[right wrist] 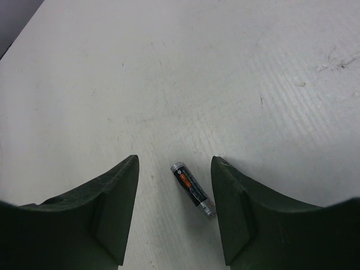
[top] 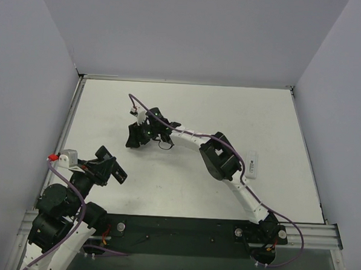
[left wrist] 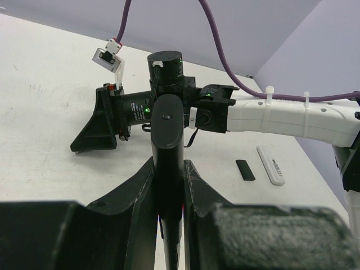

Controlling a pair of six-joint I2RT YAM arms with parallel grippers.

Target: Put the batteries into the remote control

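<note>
My left gripper (left wrist: 167,169) is shut on a slim black remote (left wrist: 167,121), holding it around its middle so it lies across the fingers. In the top view this gripper (top: 109,166) is at the near left. My right gripper (right wrist: 175,159) is open, its fingers reaching down on either side of a single battery (right wrist: 192,189), dark with a silver end, lying on the white table (right wrist: 185,73). In the top view the right gripper (top: 135,137) is left of centre and hides the battery. No other battery shows.
A white remote (top: 253,163) lies at the right, also seen in the left wrist view (left wrist: 270,164), with a small black cover piece (left wrist: 244,170) beside it. The right arm (left wrist: 292,119) stretches across the middle. Grey walls surround the table.
</note>
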